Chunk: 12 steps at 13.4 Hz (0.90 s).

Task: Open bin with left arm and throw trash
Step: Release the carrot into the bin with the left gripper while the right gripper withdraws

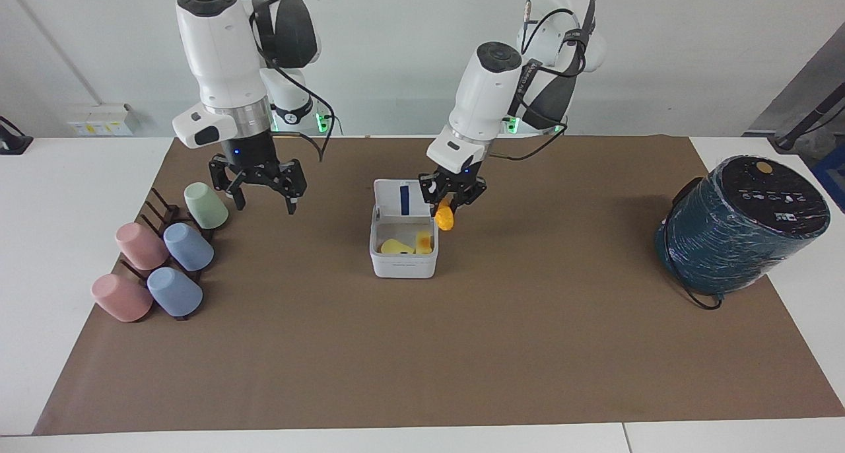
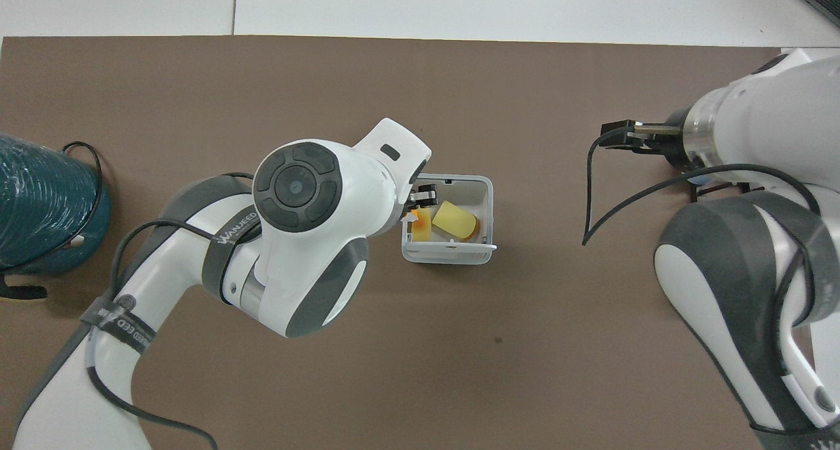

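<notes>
Brown paper covers the worktop (image 1: 462, 347), and at its middle the bin (image 1: 403, 263) stands with its lid tipped up toward the robots, two yellow trash bits (image 1: 406, 245) lying inside. Over the bin's edge on the left arm's side hangs the left claw (image 1: 451, 199), clamped on the small orange piece (image 1: 444, 218), so the dropping step looks to be in hand; next it should shift a little farther over the opening and let go. Off toward the right arm's end, the right claw (image 1: 262, 190) is drawing back with fingers spread wide above the paper near the pastel cups (image 1: 165, 258).
</notes>
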Each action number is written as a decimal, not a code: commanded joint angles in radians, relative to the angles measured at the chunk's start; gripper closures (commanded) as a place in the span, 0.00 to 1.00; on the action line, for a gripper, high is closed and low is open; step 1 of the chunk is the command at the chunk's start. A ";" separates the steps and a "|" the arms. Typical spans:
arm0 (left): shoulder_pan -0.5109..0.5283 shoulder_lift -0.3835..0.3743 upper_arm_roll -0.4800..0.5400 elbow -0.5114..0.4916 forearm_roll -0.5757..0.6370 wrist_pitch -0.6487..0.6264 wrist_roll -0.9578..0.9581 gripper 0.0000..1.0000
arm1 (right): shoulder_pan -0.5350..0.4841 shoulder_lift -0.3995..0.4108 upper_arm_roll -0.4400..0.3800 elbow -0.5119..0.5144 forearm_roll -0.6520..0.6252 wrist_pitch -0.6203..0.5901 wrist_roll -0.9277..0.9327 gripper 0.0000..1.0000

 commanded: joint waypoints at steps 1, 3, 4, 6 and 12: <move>-0.035 0.071 0.017 0.055 -0.009 0.025 -0.035 1.00 | -0.052 -0.017 0.011 0.035 0.020 -0.100 -0.020 0.00; -0.057 0.103 0.018 0.072 -0.006 0.048 -0.046 1.00 | -0.091 -0.017 0.011 0.062 0.032 -0.168 -0.038 0.00; -0.063 0.127 0.018 0.089 -0.005 0.051 -0.061 1.00 | -0.117 -0.017 0.011 0.062 0.046 -0.179 -0.077 0.00; -0.083 0.155 0.018 0.107 0.014 0.058 -0.077 1.00 | -0.155 -0.019 0.011 0.063 0.085 -0.191 -0.127 0.00; -0.105 0.167 0.018 0.097 0.041 0.055 -0.077 0.92 | -0.168 -0.055 -0.042 0.127 0.084 -0.306 -0.244 0.00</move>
